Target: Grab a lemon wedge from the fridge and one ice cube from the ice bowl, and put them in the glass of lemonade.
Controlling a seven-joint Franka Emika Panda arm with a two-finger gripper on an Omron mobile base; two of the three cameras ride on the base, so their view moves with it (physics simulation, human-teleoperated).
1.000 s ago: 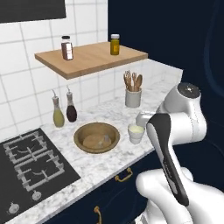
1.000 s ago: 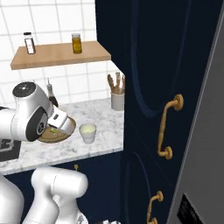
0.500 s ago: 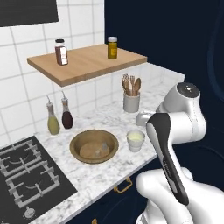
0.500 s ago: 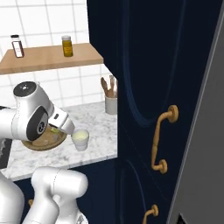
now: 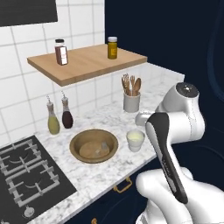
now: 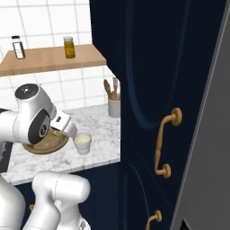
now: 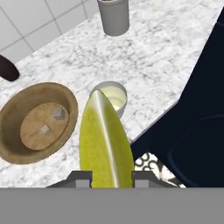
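The pincer (image 7: 112, 175) is closed on the lemon wedge (image 7: 105, 140), which stands up between the two dark fingertips in the hand view, its pale cut edge running lengthwise and its tip overlapping the rim of the glass (image 7: 110, 97) beyond it. The wedge is in the air above the front edge of the marble worktop (image 7: 153, 61), not in the glass.

The glass holds pale yellow-green liquid and stands on the worktop near the front edge, just beside the ice bowl (image 7: 35, 122). In the left base view the glass (image 5: 135, 140) is to the right of the bowl (image 5: 93, 145); in the right base view the glass (image 6: 82, 143) sits just past the end of the arm, with the bowl (image 6: 45, 144) partly hidden behind the arm. Two ice cubes lie on the bowl's flat bottom, one (image 7: 59, 114) nearer the glass and one (image 7: 43, 129) further in.

Behind the glass, near the tiled wall, a white pot (image 5: 131, 101) holds wooden utensils. Two bottles stand by the wall left of the bowl, one yellow-green (image 5: 53, 122) and one dark (image 5: 67, 117). A wooden shelf (image 5: 87, 61) above carries two small jars. A black hob (image 5: 26, 175) lies at the left end of the worktop. A navy cabinet (image 6: 152, 112) with gold handles rises at the right.
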